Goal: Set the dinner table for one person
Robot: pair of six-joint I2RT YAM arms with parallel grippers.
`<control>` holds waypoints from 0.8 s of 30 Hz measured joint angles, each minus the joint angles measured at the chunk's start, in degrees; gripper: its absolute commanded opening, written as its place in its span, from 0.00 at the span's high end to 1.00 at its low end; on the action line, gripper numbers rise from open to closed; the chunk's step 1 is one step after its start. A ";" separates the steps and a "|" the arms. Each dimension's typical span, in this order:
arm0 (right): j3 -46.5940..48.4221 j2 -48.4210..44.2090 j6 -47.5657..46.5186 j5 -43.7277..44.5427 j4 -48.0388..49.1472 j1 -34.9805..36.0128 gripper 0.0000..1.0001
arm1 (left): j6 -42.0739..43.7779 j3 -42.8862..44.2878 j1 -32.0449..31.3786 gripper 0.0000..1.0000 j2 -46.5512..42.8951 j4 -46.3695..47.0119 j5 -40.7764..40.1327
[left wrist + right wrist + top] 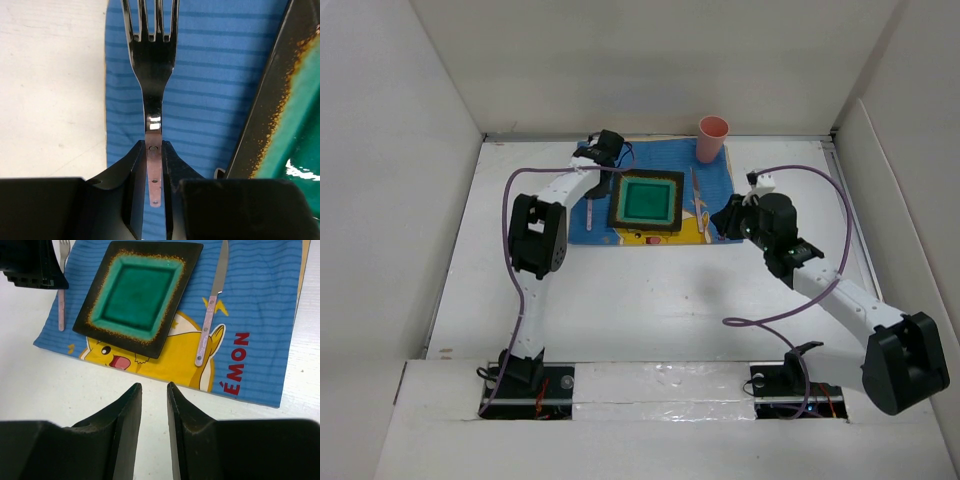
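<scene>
On the white dinner table [650, 300] lies a blue cartoon placemat [260, 300], and a square green plate with a dark rim [140, 295] sits on it. A pink-handled fork [151, 65] is held just above the mat left of the plate, tines pointing away. My left gripper [153, 145] is shut on the fork, its tips pinching the handle at its first rivet. A pink-handled knife [210, 320] lies free on the mat right of the plate. My right gripper [153, 387] hangs open and empty over bare table, just off the mat's near edge.
A pink cup [712, 138] stands upright at the mat's far right corner. White wall panels [440, 90] close in the table at the left, back and right. Purple cables [790, 310] loop over the table beside each arm.
</scene>
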 measured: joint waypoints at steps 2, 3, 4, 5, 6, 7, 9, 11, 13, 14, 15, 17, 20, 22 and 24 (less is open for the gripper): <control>0.00 0.20 0.02 0.04 0.00 0.13 0.67 | 0.20 0.22 0.00 1.00 0.79 -0.13 0.07; 0.02 0.26 0.02 0.07 0.00 0.31 0.67 | 0.28 0.48 0.00 1.00 1.07 -0.20 0.11; 0.04 0.31 0.00 0.09 -0.02 0.39 0.68 | 0.37 0.74 0.00 1.00 1.31 -0.26 0.15; 0.11 0.33 0.00 0.07 0.00 0.48 0.67 | 0.42 0.92 0.00 1.00 1.49 -0.33 0.26; 0.17 0.35 0.00 0.09 -0.02 0.59 0.67 | 0.46 1.16 0.02 1.00 1.60 -0.42 0.42; 0.22 0.35 0.00 0.09 0.02 0.66 0.67 | 0.52 1.36 0.02 1.00 1.70 -0.42 0.61; 0.31 0.39 -0.02 0.22 0.02 0.79 0.67 | 0.57 1.86 0.00 1.00 1.95 -0.44 0.96; 0.31 0.42 -0.04 0.42 0.00 1.03 0.67 | 0.63 2.19 0.00 1.00 2.36 -0.39 1.07; 0.35 0.57 -0.17 0.50 0.00 1.11 0.67 | 0.61 2.40 0.00 1.00 2.93 -0.24 1.20; 0.42 0.70 -0.20 0.52 0.00 1.11 0.68 | 0.59 2.40 0.02 1.00 3.30 -0.07 1.29; 0.44 0.76 -0.24 0.57 0.00 1.11 0.67 | 0.59 2.40 0.04 1.00 3.65 0.02 1.31; 0.57 0.76 -0.26 0.76 -0.09 1.11 0.67 | 0.59 2.40 0.02 1.00 4.48 0.17 1.46; 0.68 0.76 -0.39 1.03 -0.11 1.11 0.67 | 0.59 2.40 0.02 1.00 5.49 0.20 1.55; 0.68 0.76 -0.39 1.14 -0.17 1.11 0.67 | 0.57 2.40 0.02 1.00 5.70 0.26 1.49; 0.70 0.76 -0.42 1.31 -0.17 1.11 0.67 | 0.52 2.40 0.02 0.99 5.70 0.26 1.42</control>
